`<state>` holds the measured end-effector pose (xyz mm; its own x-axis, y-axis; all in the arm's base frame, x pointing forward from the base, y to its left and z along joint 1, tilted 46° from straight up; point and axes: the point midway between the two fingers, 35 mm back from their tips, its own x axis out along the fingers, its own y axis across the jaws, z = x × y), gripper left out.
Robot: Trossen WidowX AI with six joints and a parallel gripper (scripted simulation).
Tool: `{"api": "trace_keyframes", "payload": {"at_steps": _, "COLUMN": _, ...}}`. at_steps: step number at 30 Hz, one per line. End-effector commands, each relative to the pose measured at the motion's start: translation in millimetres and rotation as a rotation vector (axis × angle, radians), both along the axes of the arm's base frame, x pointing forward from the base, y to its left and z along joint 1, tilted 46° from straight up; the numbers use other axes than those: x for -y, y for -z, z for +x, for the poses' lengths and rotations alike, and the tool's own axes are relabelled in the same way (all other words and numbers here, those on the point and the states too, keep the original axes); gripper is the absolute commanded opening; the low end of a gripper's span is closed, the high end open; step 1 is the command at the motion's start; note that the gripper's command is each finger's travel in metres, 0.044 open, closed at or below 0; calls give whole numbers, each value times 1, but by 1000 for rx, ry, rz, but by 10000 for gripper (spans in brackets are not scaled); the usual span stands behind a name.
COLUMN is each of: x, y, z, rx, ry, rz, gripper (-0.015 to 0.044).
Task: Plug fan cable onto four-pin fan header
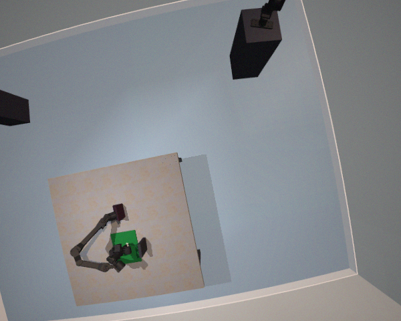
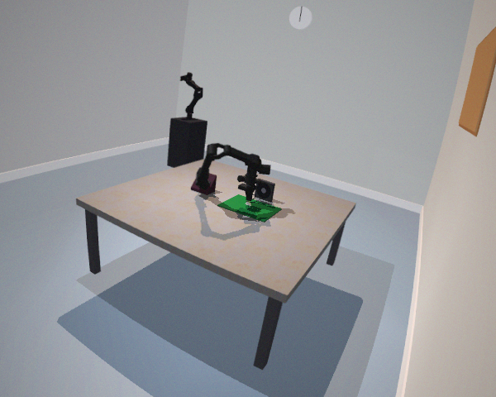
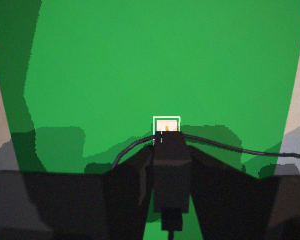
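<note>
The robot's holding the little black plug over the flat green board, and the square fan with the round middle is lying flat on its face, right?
Not quite: the square dark fan is standing up on its edge, as the exterior view shows. The robot is holding the little black plug over the flat green board.

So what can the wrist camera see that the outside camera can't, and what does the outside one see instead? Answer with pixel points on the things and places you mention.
Only wrist: a gold pin (image 3: 167, 128) inside the white header.

Only exterior: the round wall clock (image 2: 300, 17) and the table's dark legs (image 2: 269, 332).

Both: the green board (image 2: 236, 203) (image 3: 155, 65) and the gripper (image 2: 249, 198) (image 3: 169, 152), which is shut on the black plug in the wrist view.
</note>
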<state>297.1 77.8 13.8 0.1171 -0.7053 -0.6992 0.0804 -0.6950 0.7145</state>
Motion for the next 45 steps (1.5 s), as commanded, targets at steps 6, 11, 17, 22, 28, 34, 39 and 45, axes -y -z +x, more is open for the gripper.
{"api": "trace_keyframes", "payload": {"at_steps": 6, "x": 1, "y": -1, "z": 2, "rx": 0, "ry": -2, "rz": -3, "gripper": 0}}
{"api": "trace_keyframes", "payload": {"at_steps": 11, "x": 2, "y": 0, "z": 2, "rx": 0, "ry": -2, "rz": -3, "gripper": 0}}
{"api": "trace_keyframes", "payload": {"at_steps": 17, "x": 3, "y": 1, "z": 1, "rx": 0, "ry": -2, "rz": -3, "gripper": 0}}
{"api": "trace_keyframes", "payload": {"at_steps": 22, "x": 3, "y": 2, "z": 1, "rx": 0, "ry": -2, "rz": -3, "gripper": 0}}
{"api": "trace_keyframes", "payload": {"at_steps": 28, "x": 4, "y": 3, "z": 1, "rx": 0, "ry": -2, "rz": -3, "gripper": 0}}
{"api": "trace_keyframes", "payload": {"at_steps": 34, "x": 5, "y": 3, "z": 1, "rx": 0, "ry": -3, "rz": -3, "gripper": 0}}
{"api": "trace_keyframes", "payload": {"at_steps": 39, "x": 6, "y": 4, "z": 2, "rx": -1, "ry": -3, "rz": -3, "gripper": 0}}
{"api": "trace_keyframes", "payload": {"at_steps": 45, "x": 6, "y": 4, "z": 2, "rx": -1, "ry": -3, "rz": -3, "gripper": 0}}
